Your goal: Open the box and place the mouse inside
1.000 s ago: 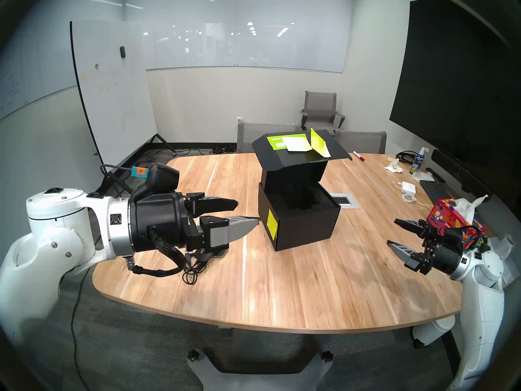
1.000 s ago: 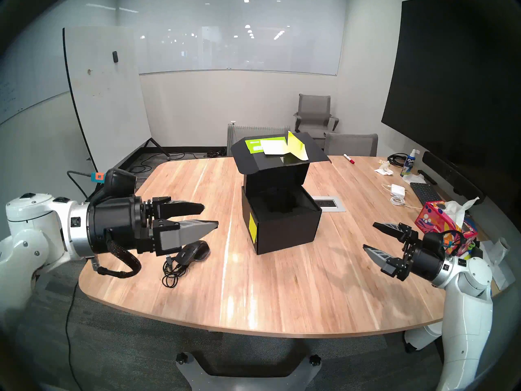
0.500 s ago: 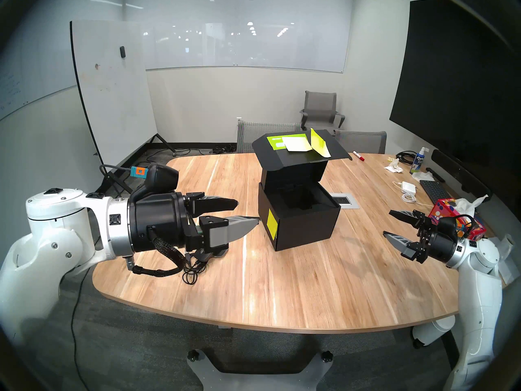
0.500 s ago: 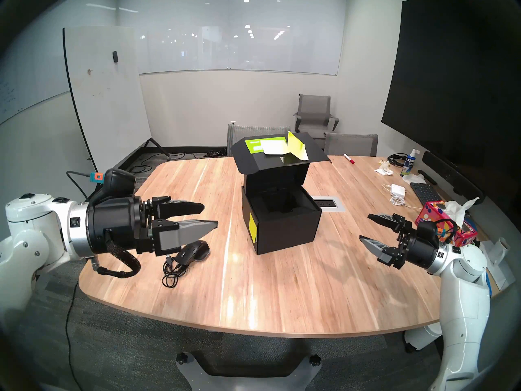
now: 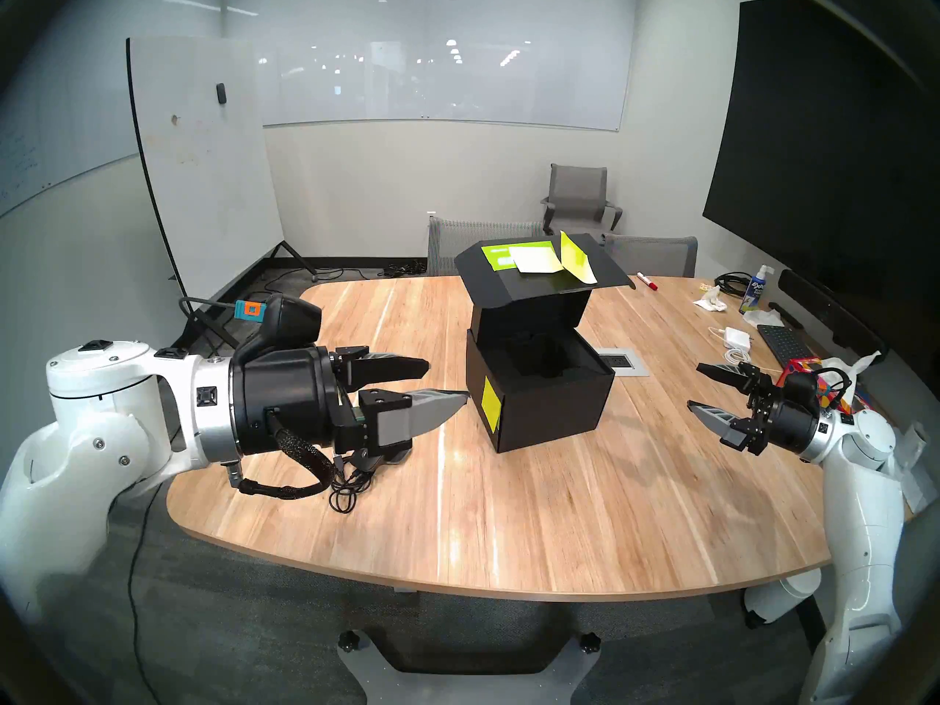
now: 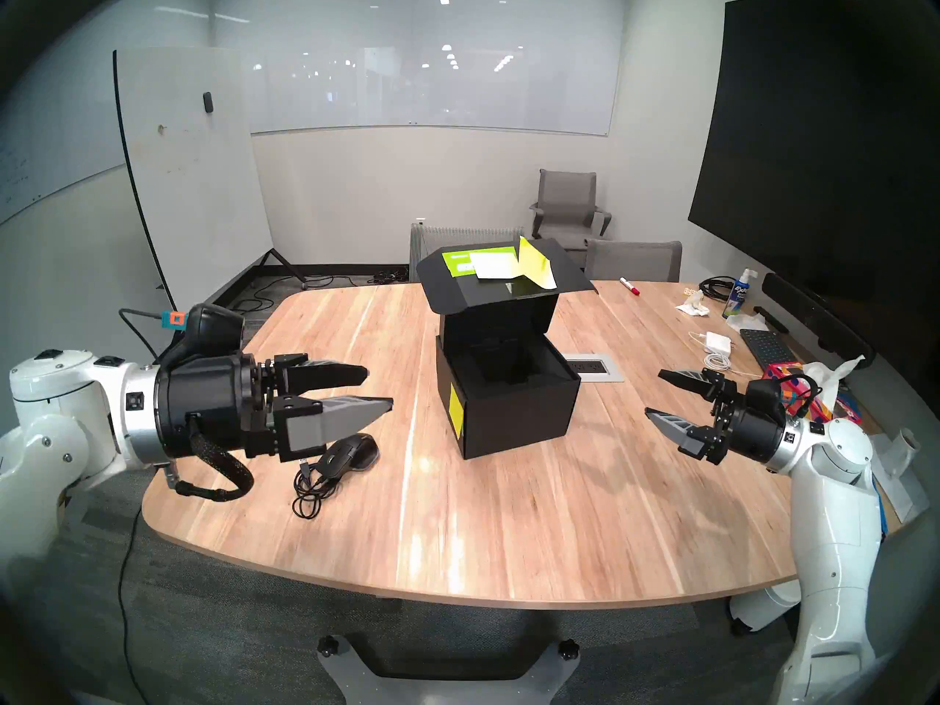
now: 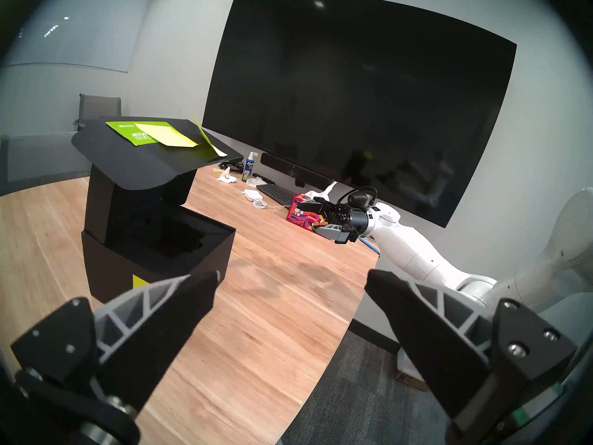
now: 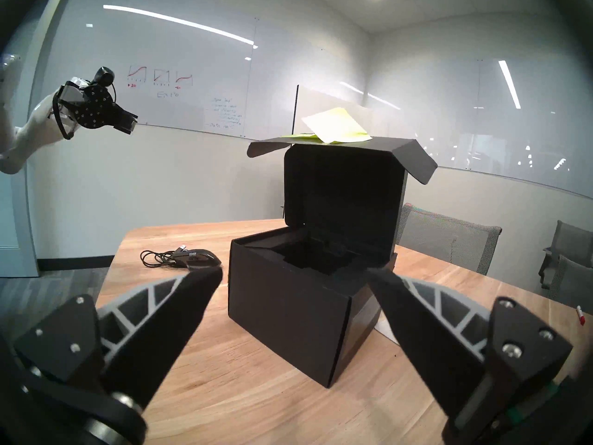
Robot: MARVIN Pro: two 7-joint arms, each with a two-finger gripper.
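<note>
The black box [image 5: 549, 409] [image 6: 513, 414] stands mid-table with its flap lid [image 5: 539, 276] raised, showing a black insert inside. Yellow-green notes sit on the lid and on its left side. The black mouse [image 6: 351, 452] [image 8: 200, 258] lies on the table left of the box, its coiled cable [image 6: 307, 490] beside it. In the left head view it is mostly hidden. My left gripper [image 5: 446, 382] [image 7: 290, 282] hovers open above the mouse, pointing at the box. My right gripper [image 5: 695, 386] [image 8: 293, 275] hangs open to the right of the box, holding nothing.
A red tissue box [image 5: 803, 371], a keyboard [image 5: 783, 343], a white charger [image 5: 737, 337], a spray bottle [image 5: 755, 294] and crumpled tissues crowd the table's right side. A red marker [image 5: 647, 280] lies behind the box. A power socket [image 5: 623, 361] is set in the tabletop.
My right arm has risen and moved a little left toward the box, jaws still open. The left arm, box and mouse have not moved.
</note>
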